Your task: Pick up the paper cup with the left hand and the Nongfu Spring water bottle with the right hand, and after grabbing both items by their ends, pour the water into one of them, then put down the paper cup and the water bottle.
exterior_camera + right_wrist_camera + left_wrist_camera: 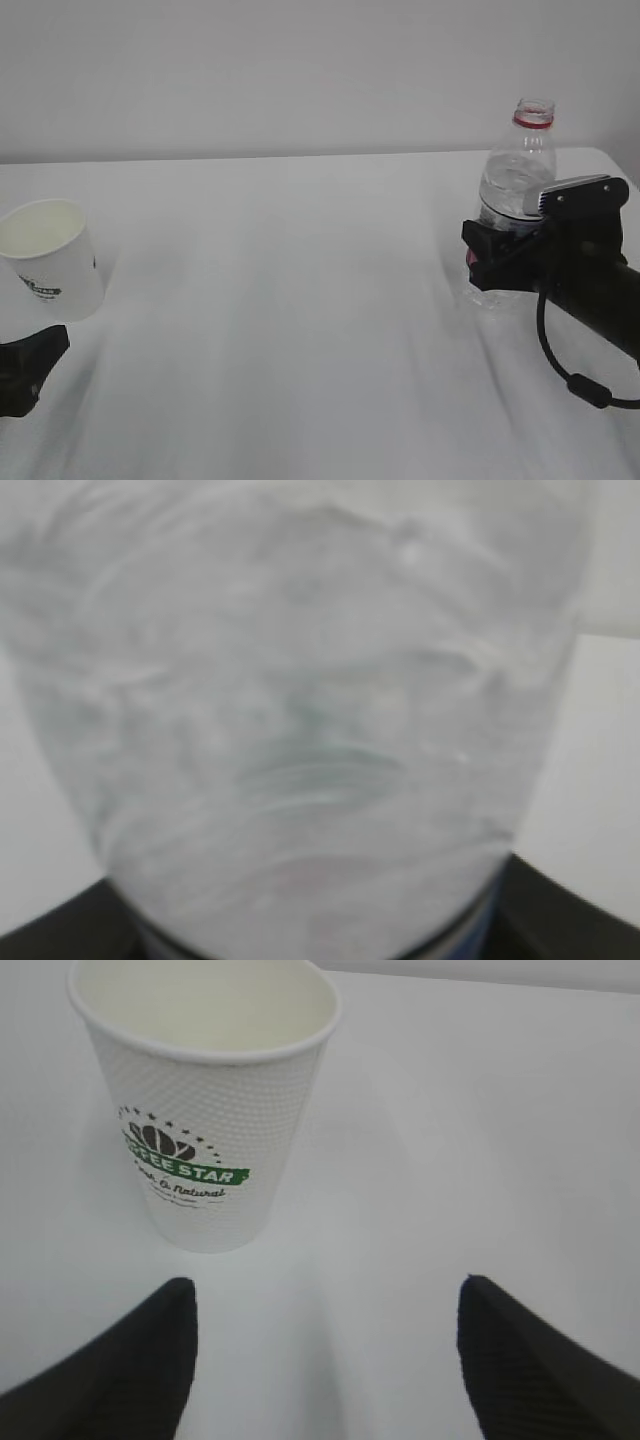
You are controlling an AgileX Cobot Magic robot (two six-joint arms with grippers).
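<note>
The white table (300,300) carries everything, and the Nongfu Spring water bottle (515,190) serves as the landmark: it stands upright at the far right of the table, cap off, red neck ring at the top, long axis vertical.

The right hand (500,255) is at the bottle's lower body, reaching in from the right and level with the label band. Its black fingers sit on either side of the bottle, and the right wrist view is filled edge to edge by the ribbed clear plastic, so the bottle lies deep between the jaws. I judge the hand closed on the bottle — though the actual pad contact is hidden by the gripper body and by blur.

The paper cup (52,258) stands far to the left of the bottle, well apart from it, upright with its mouth up and the logo facing the camera. The left hand (325,1360) sits just short of the cup on the near side, its fingers spread wide and touching nothing. In the left wrist view the cup lies ahead and left of the gap's centre line. So the coming grasp likely needs a forward reach with a small shift to the left.

Only a corner of the left hand shows in the exterior view, and the bottle's water level is hard to make out.
</note>
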